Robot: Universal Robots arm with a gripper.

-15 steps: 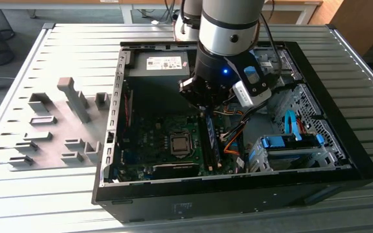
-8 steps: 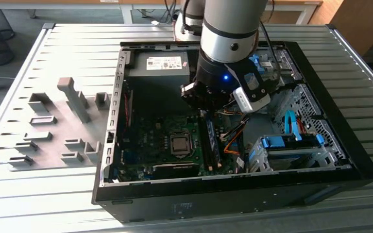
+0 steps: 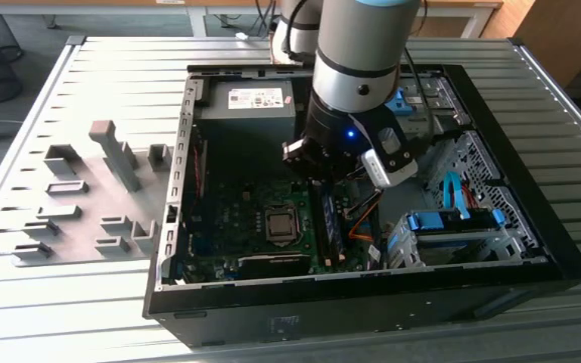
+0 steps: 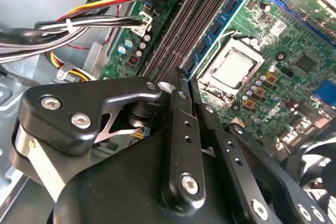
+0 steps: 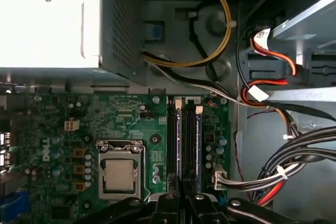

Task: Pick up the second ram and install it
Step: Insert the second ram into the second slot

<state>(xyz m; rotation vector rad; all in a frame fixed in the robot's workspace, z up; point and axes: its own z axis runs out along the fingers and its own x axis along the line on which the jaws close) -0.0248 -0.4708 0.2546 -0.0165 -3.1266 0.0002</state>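
The second ram is a thin blue-green stick with a row of black chips. It stands on edge along the memory slot nearest the processor socket. One end of it runs in between the fingertips of my gripper. The black fingers are drawn close together around that stick. The part of the stick under the gripper is hidden. In the exterior view the gripper hangs inside the open computer case, over the far part of the slots. In the first wrist view the gripper sits over the middle slot lines.
A power supply fills the case's far corner. Cable bundles run close beside the slots, away from the socket. Blue drive-bay clips sit at the exterior view's right. Grey holder blocks stand on the table at its left.
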